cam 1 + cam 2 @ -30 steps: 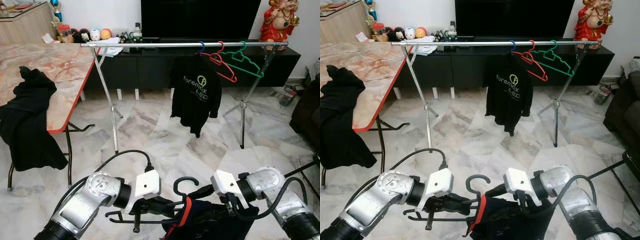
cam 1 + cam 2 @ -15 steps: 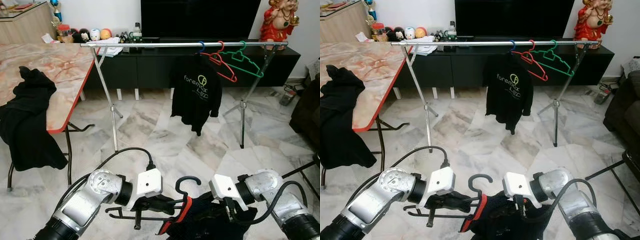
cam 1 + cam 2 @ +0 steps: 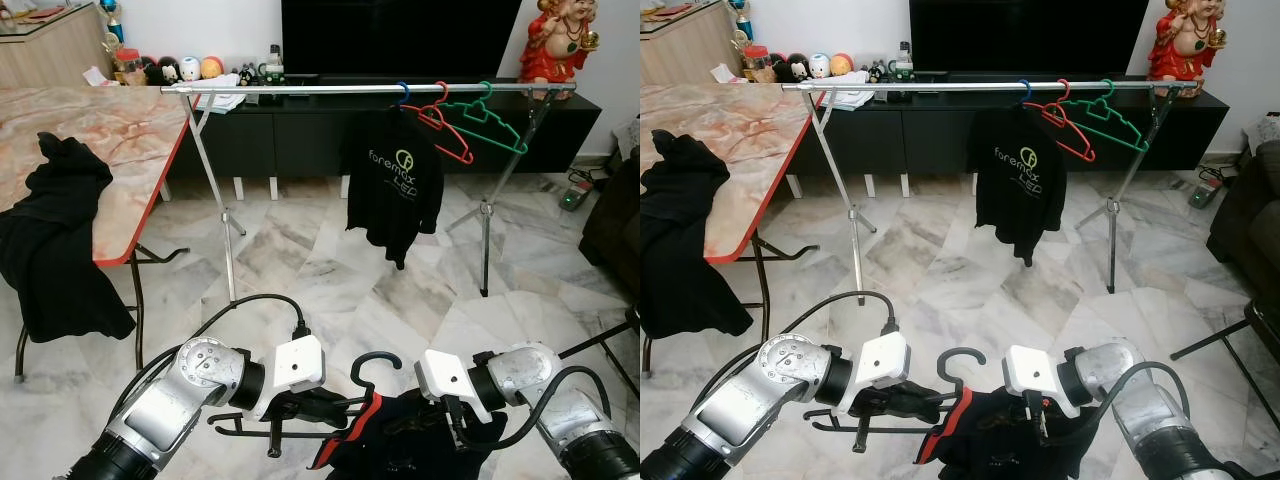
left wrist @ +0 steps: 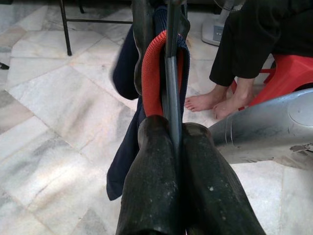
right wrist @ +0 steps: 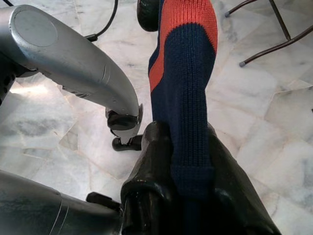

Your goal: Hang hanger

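Low in front of me, my left gripper is shut on a black hanger, its hook curling upward between my two arms. In the left wrist view the fingers pinch the hanger's thin bar, with the red collar wrapped beside it. A navy garment with red collar hangs on the hanger. My right gripper is shut on the navy fabric. The metal clothes rail stands ahead across the room.
On the rail hang a black T-shirt, a red hanger and a green hanger. A marble-topped table with black clothing stands left. A dark sofa is right. A seated person's feet are nearby.
My right gripper has shifted a little left and down with the navy garment, bunching it closer to the hanger. The left gripper holds the hanger almost still.
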`<state>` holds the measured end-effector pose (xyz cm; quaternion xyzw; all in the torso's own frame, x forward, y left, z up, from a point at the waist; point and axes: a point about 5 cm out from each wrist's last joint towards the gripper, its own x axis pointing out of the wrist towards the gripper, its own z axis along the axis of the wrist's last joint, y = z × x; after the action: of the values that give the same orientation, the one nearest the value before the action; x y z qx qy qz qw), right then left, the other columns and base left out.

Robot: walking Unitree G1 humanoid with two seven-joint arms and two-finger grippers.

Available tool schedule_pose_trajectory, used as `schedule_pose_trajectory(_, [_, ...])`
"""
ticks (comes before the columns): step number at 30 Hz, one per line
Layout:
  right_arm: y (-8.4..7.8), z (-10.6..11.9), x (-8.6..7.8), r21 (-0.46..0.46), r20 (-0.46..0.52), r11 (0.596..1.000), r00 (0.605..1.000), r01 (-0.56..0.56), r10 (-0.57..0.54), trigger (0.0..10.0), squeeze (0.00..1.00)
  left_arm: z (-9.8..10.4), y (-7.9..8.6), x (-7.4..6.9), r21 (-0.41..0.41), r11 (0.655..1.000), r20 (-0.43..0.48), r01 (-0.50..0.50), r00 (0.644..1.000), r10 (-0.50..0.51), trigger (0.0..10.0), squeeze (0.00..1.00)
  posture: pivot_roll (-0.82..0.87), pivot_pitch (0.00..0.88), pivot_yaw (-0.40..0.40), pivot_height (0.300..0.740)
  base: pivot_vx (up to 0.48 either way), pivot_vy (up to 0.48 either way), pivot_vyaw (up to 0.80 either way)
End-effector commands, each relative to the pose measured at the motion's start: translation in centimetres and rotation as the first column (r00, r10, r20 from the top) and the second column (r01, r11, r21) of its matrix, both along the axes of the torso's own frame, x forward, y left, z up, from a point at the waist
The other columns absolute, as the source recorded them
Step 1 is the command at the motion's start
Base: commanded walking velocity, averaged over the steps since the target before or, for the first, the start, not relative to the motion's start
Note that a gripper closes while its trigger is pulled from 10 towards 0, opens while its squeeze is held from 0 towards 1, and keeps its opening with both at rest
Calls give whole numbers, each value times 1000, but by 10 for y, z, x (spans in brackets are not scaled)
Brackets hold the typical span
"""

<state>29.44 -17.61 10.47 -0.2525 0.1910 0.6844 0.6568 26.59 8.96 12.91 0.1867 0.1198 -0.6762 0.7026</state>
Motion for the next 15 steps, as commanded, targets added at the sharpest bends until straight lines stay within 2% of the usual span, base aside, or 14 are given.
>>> schedule_pose_trajectory(1, [4,-3,-1,14,2,1000,1000,0,0,0,0,17,-10,4,-60,998,45,22,999,-20,10000,0,28,103,2,740,0,0,0])
schedule_pose_trajectory(8, [6,-4,0,14,-1,1000,1000,-4,4,0,0,19,-8,4,-75,997,39,31,999,-28,10000,0,34,104,3,740,0,0,0])
schedule_pose_trajectory(9, [6,-4,-1,13,-3,1000,1000,-5,5,0,0,19,-8,4,-73,997,36,27,999,-25,10000,133,35,105,4,740,0,0,0])
schedule_pose_trajectory(10, [6,-5,-1,11,-5,1000,1000,-6,6,0,0,19,-8,5,-72,997,34,25,999,-23,10000,133,35,105,4,740,0,0,0])
schedule_pose_trajectory(11, [6,-6,-1,3,-5,1000,1000,-5,5,0,0,18,-7,3,-70,997,12,35,999,-34,10000,1000,35,105,3,740,0,0,0])
schedule_pose_trajectory(13, [5,-10,-1,-9,-8,1000,1000,1,-1,0,0,18,-5,-3,-66,995,-27,73,997,-75,10000,1000,37,103,2,740,0,0,0])
schedule_pose_trajectory(15, [5,-10,-2,-9,-10,1000,1000,2,-2,0,0,18,-5,-4,-64,995,-29,76,997,-78,10000,1000,37,102,2,740,0,0,0])
